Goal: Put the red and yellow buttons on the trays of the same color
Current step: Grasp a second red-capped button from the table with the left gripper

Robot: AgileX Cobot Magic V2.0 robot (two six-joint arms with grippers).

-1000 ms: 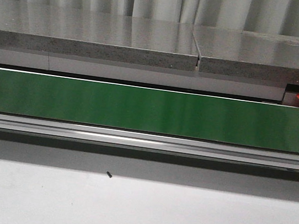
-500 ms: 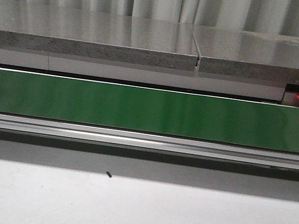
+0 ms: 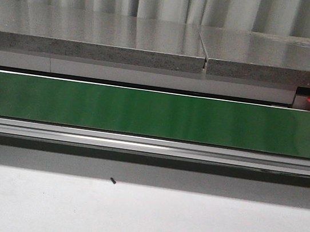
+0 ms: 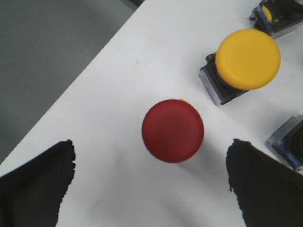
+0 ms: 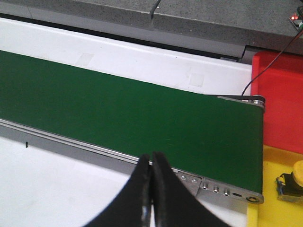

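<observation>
Your left gripper (image 4: 151, 184) is spread wide over a red button (image 4: 173, 130) on the white table (image 4: 118, 71), not touching. Your right gripper (image 5: 151, 189) is clenched empty in front of the green conveyor belt (image 5: 118, 113).

The left gripper (image 4: 151, 184) has its jaws spread wide. In the left wrist view, one black fingertip (image 4: 40, 182) fills the corner at about 8 o'clock and the other sits at about 4 o'clock, with a broad gap between them; neither pad touches anything. The wrist points down at a slant.

The right gripper (image 5: 151, 163) is closed, with nothing between the jaws. In the right wrist view, its two dark fingers (image 5: 137, 198) rise from 6 o'clock and meet in a thin point near the middle of the frame. This wrist is tilted forward, looking down at a slant.

Neither arm's links can be made out in the front view.
</observation>
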